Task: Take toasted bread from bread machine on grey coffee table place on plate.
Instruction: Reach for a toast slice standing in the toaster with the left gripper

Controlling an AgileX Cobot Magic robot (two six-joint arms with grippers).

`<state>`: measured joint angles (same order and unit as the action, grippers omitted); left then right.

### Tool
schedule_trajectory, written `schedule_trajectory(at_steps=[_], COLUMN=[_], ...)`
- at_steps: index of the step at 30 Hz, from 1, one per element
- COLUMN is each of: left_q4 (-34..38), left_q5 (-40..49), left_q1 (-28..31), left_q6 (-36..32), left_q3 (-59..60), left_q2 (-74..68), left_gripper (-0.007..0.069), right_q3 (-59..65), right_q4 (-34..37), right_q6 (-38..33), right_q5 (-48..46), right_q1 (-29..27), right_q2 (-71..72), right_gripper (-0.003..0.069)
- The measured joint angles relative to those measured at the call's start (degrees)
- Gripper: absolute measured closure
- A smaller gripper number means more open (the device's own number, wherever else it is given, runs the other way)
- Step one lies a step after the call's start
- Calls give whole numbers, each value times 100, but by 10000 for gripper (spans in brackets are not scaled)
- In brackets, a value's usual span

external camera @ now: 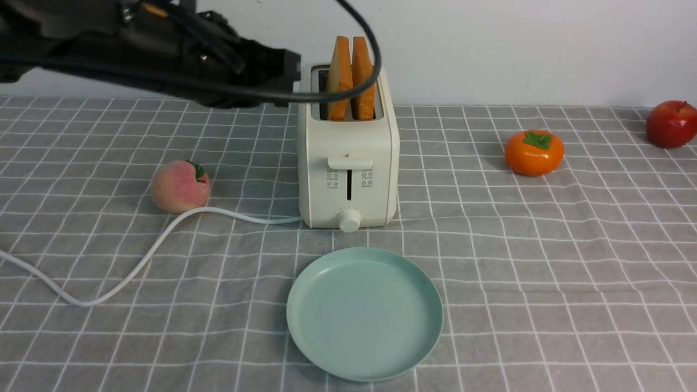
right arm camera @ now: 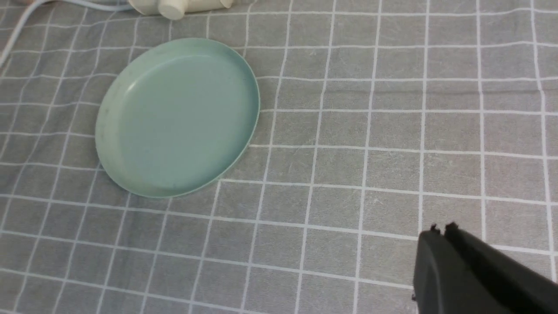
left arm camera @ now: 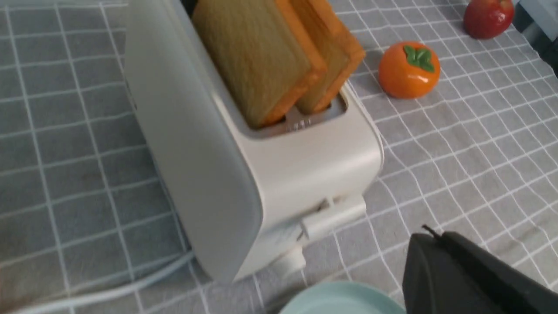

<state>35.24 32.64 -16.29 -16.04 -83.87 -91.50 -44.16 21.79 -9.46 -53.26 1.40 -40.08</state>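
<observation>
two slices of toasted bread (external camera: 351, 76) upright in the bread machine (external camera: 348, 169) slots, tops sticking out, plate (external camera: 326, 337) just in front on grey coffee table (external camera: 544, 261), left gripper (left arm camera: 431, 240) clenched on nothing near the machine, right gripper (right arm camera: 441, 231) clenched over cloth beside plate, peach (external camera: 179, 187) left, persimmon (external camera: 533, 152) and apple (external camera: 671, 123) right

Grey coffee table (external camera: 544, 261): bread machine (external camera: 348, 163), plate (external camera: 365, 313), peach (external camera: 179, 187), persimmon (external camera: 533, 153), apple (external camera: 671, 123)

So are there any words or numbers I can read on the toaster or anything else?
Toaster, tiny grey marks on both sides of the lever slot: too small to read.
Knob, small ticks above it: no numbers can be made out.
Nothing else in any view shows writing.
</observation>
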Motion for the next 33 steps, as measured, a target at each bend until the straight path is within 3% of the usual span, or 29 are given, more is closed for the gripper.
schedule_trajectory(at_steps=[6, 15, 20, 28, 30, 32, 33], left_q4=[14, 312, 613, 815, 829, 834, 834], left_q5=[-47, -216, -272, -602, -719, -790, -797], left_q1=[0, 0, 0, 0, -5, -5, -5], left_q6=[-129, -948, -1166, -1607, -1624, -1635, -1640], left_q3=[-1058, -2088, -2114, -2127, -2127, -2127, -2127], left_q2=[-1104, -2404, -2654, -2789, -2846, -2906, -2911], left_gripper=[572, 239, 150, 151, 199, 314, 448], right_q3=[0, 0, 0, 0, 0, 0, 0], right_q4=[107, 138, 138, 138, 144, 144, 144], right_q6=[8, 12, 12, 12, 12, 12, 12], right_q5=[0, 65, 108, 158, 214, 276, 294], right_q1=[0, 0, 0, 0, 0, 0, 0], right_q2=[0, 0, 0, 0, 0, 0, 0], right_gripper=[652, 645, 641, 636, 636, 635, 635])
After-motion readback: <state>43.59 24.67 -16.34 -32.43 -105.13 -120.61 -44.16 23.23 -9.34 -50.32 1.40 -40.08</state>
